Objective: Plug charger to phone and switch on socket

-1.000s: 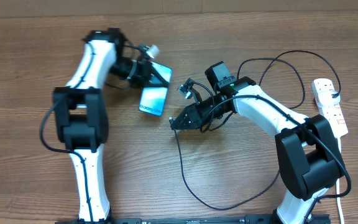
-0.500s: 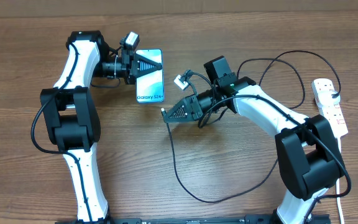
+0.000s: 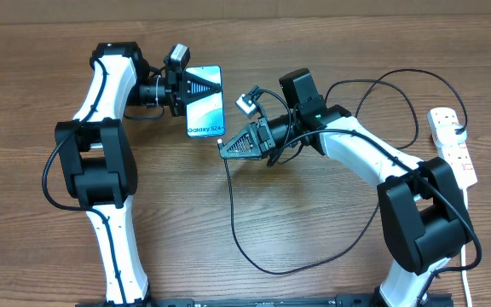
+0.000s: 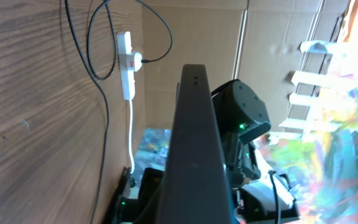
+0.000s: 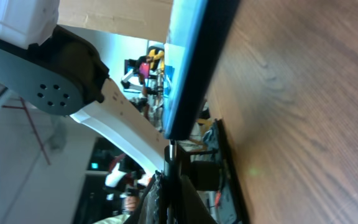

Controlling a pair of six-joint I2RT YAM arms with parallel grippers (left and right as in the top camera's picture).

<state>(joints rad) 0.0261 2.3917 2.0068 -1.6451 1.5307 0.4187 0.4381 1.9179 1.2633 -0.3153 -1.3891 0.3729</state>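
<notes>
The phone [image 3: 205, 109] with its light blue screen is held off the table by my left gripper [image 3: 201, 87], which is shut on its upper half. In the left wrist view the phone [image 4: 196, 143] shows edge-on. My right gripper [image 3: 225, 150] is shut on the black charger cable [image 3: 237, 226] at its connector tip, which sits right at the phone's lower right corner. In the right wrist view the tip [image 5: 169, 149] meets the phone's bottom edge [image 5: 194, 62]. The white socket strip [image 3: 453, 145] lies at the right edge, with the white plug [image 3: 461, 130] in it.
The charger cable loops over the table in front of the right arm [image 3: 365, 153] and behind it to the strip. The strip's thick white cord [image 3: 470, 256] runs down the right edge. In the left wrist view the strip [image 4: 126, 65] lies far off.
My right gripper has moved left and up with the connector tip, closing the gap to the phone's bottom edge. My left gripper with the phone has stayed about still over the last half second.
</notes>
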